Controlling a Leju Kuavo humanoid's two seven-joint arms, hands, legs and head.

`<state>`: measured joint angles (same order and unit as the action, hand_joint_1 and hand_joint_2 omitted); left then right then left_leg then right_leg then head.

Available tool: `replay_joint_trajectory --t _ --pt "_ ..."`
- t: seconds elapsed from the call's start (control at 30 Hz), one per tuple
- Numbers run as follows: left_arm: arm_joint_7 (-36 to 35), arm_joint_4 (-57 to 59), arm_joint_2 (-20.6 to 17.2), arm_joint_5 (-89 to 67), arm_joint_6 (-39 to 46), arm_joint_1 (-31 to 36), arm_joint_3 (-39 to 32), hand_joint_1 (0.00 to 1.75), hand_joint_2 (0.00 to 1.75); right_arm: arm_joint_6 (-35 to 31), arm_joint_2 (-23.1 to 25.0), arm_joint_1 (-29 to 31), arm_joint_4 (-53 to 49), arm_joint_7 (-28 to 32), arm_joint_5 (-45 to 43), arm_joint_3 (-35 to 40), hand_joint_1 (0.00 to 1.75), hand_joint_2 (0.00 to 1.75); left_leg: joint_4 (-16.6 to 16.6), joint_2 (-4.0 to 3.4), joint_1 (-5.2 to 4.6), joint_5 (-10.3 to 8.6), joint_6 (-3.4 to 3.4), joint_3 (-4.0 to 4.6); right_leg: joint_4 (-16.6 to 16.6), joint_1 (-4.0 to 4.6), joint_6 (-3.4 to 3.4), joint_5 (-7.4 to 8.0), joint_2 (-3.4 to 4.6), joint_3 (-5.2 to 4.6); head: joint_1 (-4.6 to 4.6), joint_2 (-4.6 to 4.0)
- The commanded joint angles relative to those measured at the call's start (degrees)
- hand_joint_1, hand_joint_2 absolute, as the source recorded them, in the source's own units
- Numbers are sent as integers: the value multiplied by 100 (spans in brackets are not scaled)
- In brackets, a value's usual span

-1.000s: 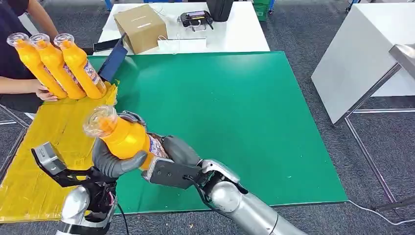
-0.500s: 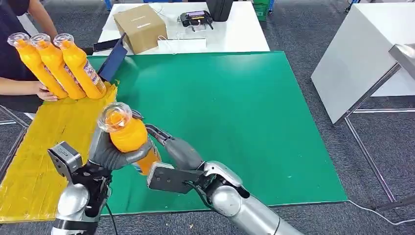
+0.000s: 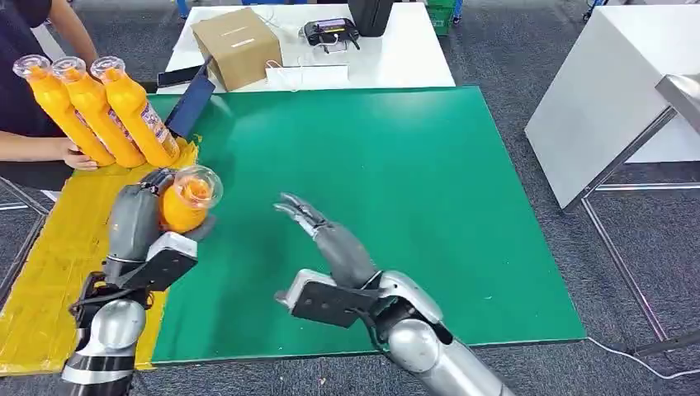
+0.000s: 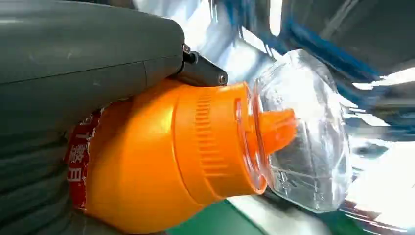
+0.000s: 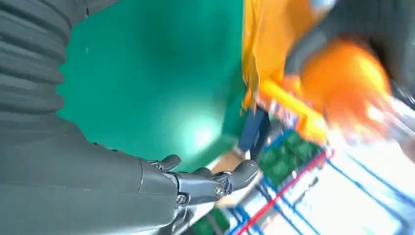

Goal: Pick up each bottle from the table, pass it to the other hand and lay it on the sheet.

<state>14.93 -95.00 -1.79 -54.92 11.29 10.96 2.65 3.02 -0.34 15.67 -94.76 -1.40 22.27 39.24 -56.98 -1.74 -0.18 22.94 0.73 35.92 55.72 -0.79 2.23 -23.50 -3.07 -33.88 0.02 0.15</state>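
One orange bottle (image 3: pixel 186 204) sits in the left hand (image 3: pixel 136 227), whose grey fingers wrap its body while its clear cap points up and toward the far side. The left wrist view shows the same bottle (image 4: pixel 195 147) close up: ribbed orange neck, orange spout under the clear cap, a red label against the palm. The hand holds it above the seam where the yellow sheet (image 3: pixel 74 239) meets the green mat (image 3: pixel 396 181), near the mat's left edge.

The right hand (image 3: pixel 326 239) hovers over the mat's near half, well apart from the bottle, its fingers (image 5: pixel 215 183) stretched out and spread with nothing between them.

Three more orange bottles (image 3: pixel 99 111) lean side by side at the sheet's far left corner, caps tilted up and left, steadied by a person's hand (image 3: pixel 74 157) at their bases. A dark blue flat object (image 3: pixel 191 101) stands tilted just beside them at the mat's far left corner.

Beyond the mat's far edge, a white table (image 3: pixel 404 54) carries a cardboard box (image 3: pixel 237 45) and a small black device (image 3: pixel 330 33).
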Motion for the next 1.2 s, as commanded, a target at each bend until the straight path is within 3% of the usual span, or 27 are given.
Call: replay_joint_trajectory --t 0.03,0.27,0.53,0.77,0.8,0.83,0.9,1.03,1.2 --pt "-278 2123 -1030 -1519 373 567 -143 175 175 110 -871 -444 -1324 178 -132 -1090 0 0 9 35 3 4 -6 -31 -6 -2 -8 -14 -4 39 2 0" --pt "-280 2045 -992 -1521 376 551 -111 175 175 113 -800 -424 -1245 179 -124 -1035 0 0 0 21 8 7 -6 -19 -3 3 -8 -11 5 25 4 0" --pt "-369 3613 -1440 -1964 184 514 158 175 175 93 -1270 -764 -1805 401 -634 -1977 0 0 7 23 5 11 -6 -37 -8 -1 -8 -14 13 41 4 0" --pt "634 4391 -1585 -1354 -264 559 660 175 175 251 -1227 -491 -1512 431 -721 -1914 0 0 8 11 0 6 -5 -26 -5 -4 -7 -8 15 26 0 0" --pt "812 4551 -1781 -1193 -696 622 917 168 0 297 -1224 -360 -1411 425 -772 -1853 0 0 5 4 -1 4 -4 -18 -3 -4 -5 -5 17 16 4 0" --pt "521 4701 -1784 -1291 -755 710 1005 0 0 314 -1176 -281 -1332 395 -783 -1831 0 0 2 7 5 11 -8 -31 -2 0 -10 -10 26 31 2 0" --pt "794 4716 -1748 -1076 -712 694 1155 0 0 336 -1136 -169 -1223 375 -782 -1753 0 0 8 6 -3 2 -4 -21 -2 -6 -6 -4 13 23 0 0" --pt "620 4425 -1720 -941 -631 573 1216 0 0 363 -1084 -117 -1150 341 -769 -1664 0 0 13 -3 2 10 -7 -56 -8 -4 -10 -4 40 59 2 0" --pt "554 4284 -1686 -810 -654 529 1146 0 0 357 -1072 -151 -1164 327 -753 -1667 0 0 13 11 -3 2 -3 -48 -5 -6 -5 -3 12 57 0 0"
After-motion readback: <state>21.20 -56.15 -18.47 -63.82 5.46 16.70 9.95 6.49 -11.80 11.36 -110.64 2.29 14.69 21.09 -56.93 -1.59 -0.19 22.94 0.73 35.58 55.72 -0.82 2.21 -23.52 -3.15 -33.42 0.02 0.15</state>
